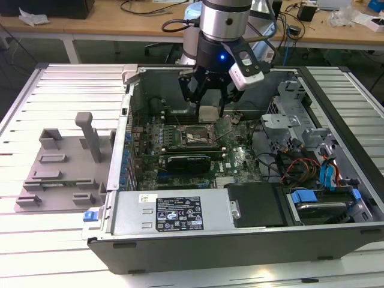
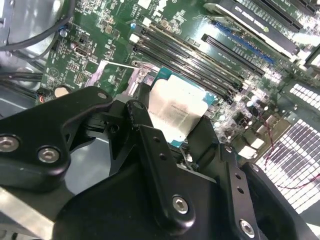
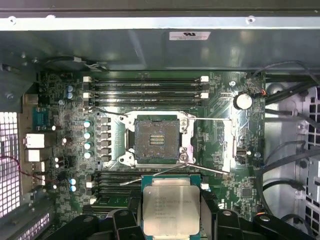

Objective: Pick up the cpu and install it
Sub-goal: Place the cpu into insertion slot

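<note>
— What stands behind the work place?
— In the exterior view a long wooden desk (image 1: 102, 27) runs along the far side, on white legs (image 1: 71, 49). Black cables (image 1: 147, 7) and a crumpled white sheet (image 1: 33, 17) lie on it.
— And the surface itself?
— The surface (image 1: 60, 84) is made of pale metal slats, laid side by side. The light is bright and even, and the slats shine a little. Under the desk the floor (image 1: 36, 54) looks dark.
</note>
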